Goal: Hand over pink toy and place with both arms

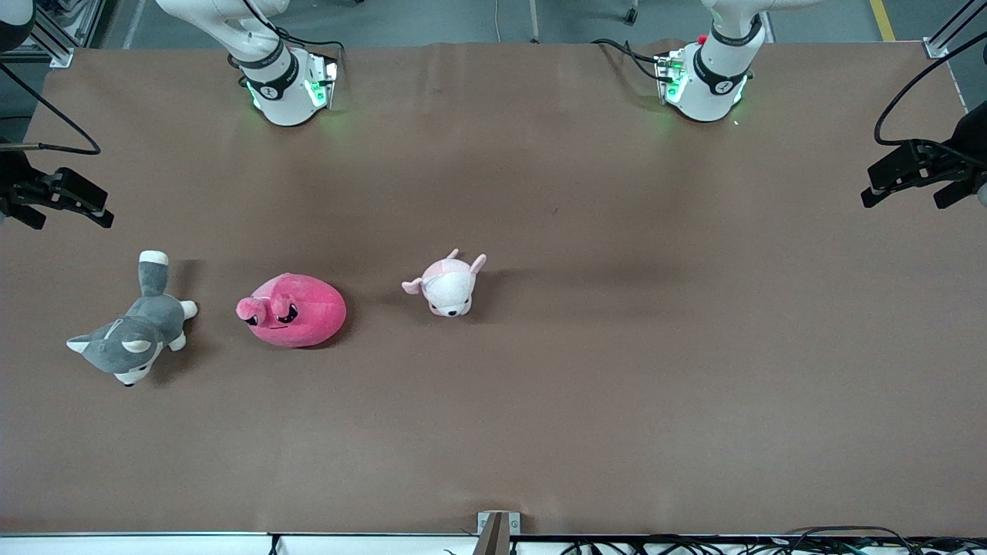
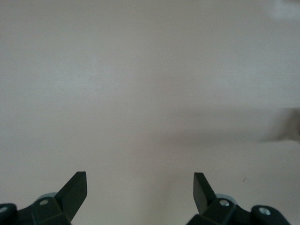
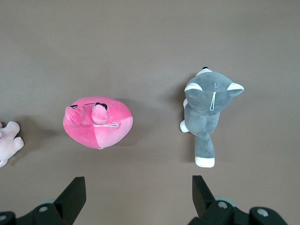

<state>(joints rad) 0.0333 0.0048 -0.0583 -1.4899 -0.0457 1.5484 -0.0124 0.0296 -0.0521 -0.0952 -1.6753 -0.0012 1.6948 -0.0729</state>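
The pink toy [image 1: 297,312], a round hot-pink plush with dark angry eyes, lies on the brown table toward the right arm's end; the right wrist view shows it from above [image 3: 98,123]. My right gripper [image 1: 72,222] hangs high in the air over the right arm's end of the table, open [image 3: 139,190], with nothing between its fingers. My left gripper [image 1: 902,202] hangs high over the left arm's end, also open [image 2: 140,187] and empty, with only bare table under it. Neither gripper touches the toy.
A grey-and-white plush dog [image 1: 131,335] lies beside the pink toy toward the right arm's end [image 3: 206,112]. A small pale pink-and-white plush animal [image 1: 447,285] lies beside it toward the table's middle [image 3: 7,140]. The arm bases [image 1: 285,89] [image 1: 709,81] stand at the table's back edge.
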